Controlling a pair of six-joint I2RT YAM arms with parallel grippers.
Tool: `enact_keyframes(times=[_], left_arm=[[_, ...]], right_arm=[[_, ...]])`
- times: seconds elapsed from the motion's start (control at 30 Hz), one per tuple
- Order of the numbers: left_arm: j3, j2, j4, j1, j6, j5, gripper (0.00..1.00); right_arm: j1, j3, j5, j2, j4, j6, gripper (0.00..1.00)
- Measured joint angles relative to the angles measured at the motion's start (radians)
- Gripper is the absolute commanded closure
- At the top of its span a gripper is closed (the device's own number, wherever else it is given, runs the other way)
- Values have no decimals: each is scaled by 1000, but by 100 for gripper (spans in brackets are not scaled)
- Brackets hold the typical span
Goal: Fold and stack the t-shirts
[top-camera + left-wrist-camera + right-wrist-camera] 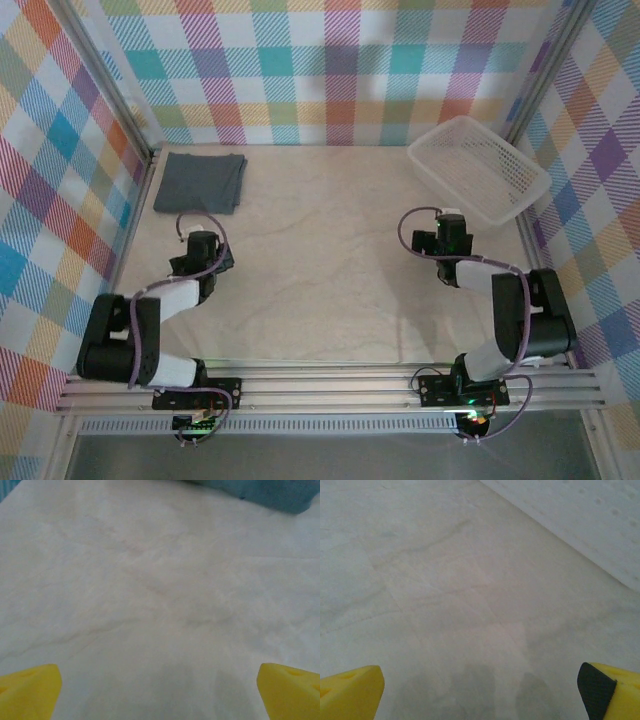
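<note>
One dark grey t-shirt [200,181] lay folded into a flat rectangle at the far left corner of the table [330,290], close to the checked left wall. Both arms sat bent low over the pale marbled top, each on its own side. Left gripper [203,243] was on the near side of the t-shirt, near it but apart from it. Its yellow fingers [30,690] sat at the two bottom corners of the left wrist view, spread wide, bare tabletop between them, gripping no cloth. A blurred blue-grey strip at the top right of that view was the t-shirt's edge, well ahead of the fingertips. Right gripper [447,230] was just beside the near rim of the white lattice basket [478,168], which stood askew at the far right corner by the right wall; contact between the two could not be told from above. Right fingers [350,692] were also wide apart, the other one showing a black pad on its inner face, bare table between them. Basket wall crossed the top right of the right wrist view, ahead of the fingertips and clear of them
</note>
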Motion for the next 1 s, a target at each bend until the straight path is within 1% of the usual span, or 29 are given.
enact_keyframes(times=[0.07,0.13,0.23,0.3,0.33,0.4,0.6,0.83,1.0], left_arm=[[10,51,90,2,27,18,0],[-6,72,192,-11,60,24,0],[-79,69,350,-42,102,16,0],[-114,80,421,-57,122,16,0],[-121,97,458,-60,128,19,0],[-119,116,469,-53,135,31,0],[-114,120,502,-24,137,52,0],[-114,120,516,-23,137,62,0],[-114,120,516,-23,137,63,0]], right_arm=[[-29,-13,-26,2,61,-11,0],[-51,-57,-51,-10,160,-16,0],[-61,-185,-82,-37,340,-26,0],[-61,-272,-90,-21,476,-34,0],[-61,-295,-92,-14,495,-34,0],[-61,-298,-98,-8,499,-34,0],[-71,-206,-131,-2,506,-34,0],[-71,-206,-146,-2,507,-35,0],[-75,-206,-188,-2,505,-40,0]])
